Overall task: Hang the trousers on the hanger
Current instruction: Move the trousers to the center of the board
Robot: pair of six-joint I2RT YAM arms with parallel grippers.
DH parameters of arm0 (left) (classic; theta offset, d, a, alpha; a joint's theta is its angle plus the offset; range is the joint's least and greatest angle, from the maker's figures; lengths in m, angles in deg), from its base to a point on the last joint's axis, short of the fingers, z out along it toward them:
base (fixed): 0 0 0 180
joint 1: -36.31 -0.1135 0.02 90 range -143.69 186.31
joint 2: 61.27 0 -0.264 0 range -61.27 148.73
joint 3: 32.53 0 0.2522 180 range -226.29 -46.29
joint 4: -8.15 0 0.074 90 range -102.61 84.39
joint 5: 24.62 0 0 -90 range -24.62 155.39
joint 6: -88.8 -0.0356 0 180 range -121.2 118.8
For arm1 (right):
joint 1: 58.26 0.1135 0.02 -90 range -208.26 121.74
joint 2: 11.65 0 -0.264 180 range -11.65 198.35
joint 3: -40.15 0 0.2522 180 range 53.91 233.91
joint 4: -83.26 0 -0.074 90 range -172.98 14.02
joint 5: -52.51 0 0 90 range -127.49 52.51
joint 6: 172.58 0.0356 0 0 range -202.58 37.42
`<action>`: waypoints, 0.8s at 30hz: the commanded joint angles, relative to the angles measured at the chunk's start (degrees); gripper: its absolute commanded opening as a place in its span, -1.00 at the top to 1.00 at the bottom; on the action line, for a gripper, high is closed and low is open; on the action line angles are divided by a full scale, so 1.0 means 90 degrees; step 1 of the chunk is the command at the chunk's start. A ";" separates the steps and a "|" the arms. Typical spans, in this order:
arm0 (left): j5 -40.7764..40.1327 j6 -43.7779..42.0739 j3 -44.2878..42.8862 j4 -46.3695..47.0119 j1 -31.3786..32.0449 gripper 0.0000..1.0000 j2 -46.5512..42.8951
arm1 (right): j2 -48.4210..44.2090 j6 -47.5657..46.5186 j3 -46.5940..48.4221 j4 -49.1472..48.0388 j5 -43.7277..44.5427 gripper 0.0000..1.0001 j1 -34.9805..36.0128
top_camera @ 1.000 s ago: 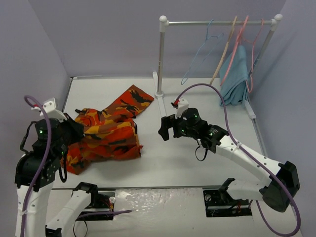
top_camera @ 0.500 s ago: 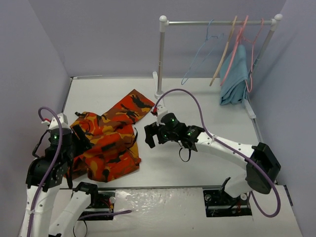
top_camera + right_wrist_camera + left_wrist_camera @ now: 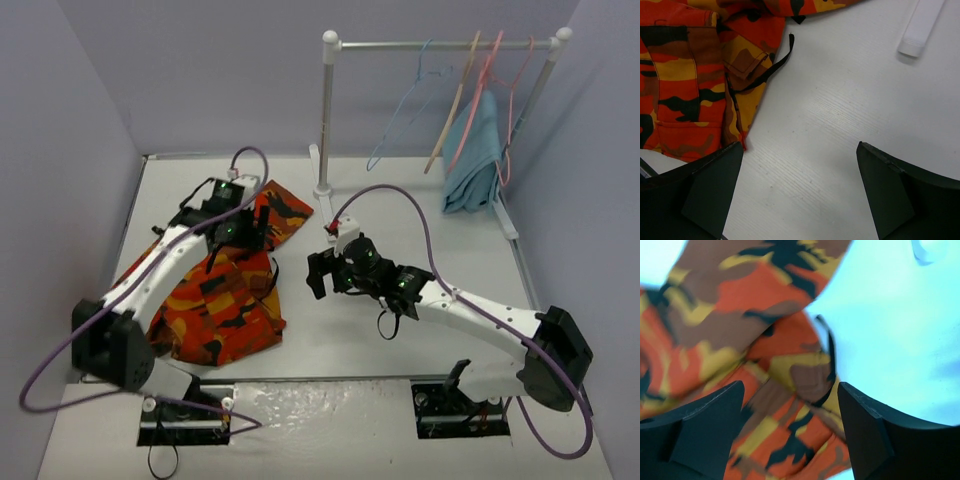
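Note:
The camouflage trousers lie crumpled on the left of the table, one leg reaching toward the rack. My left gripper hovers over that leg; in the left wrist view the gripper is open, with the blurred trousers below and nothing between the fingers. My right gripper is open just right of the trousers; in the right wrist view the gripper frames bare table, with the trousers' edge and a black strap at upper left. The light-blue hanger hangs on the rack rail.
A white rack stands at the back, its foot near my right gripper. It also carries a wooden hanger, a pink hanger and a teal cloth. Purple walls enclose the table.
My left gripper has opened, let go of the trousers and swung from the near left edge to over their far leg. The trousers still lie in about the same place. The right gripper shifted slightly.

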 commanded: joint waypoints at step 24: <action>-0.0251 -0.1041 -0.2633 0.0680 0.0173 1.00 0.4488 | 0.1200 0.0128 0.0046 -0.1363 -0.0609 -0.88 0.0409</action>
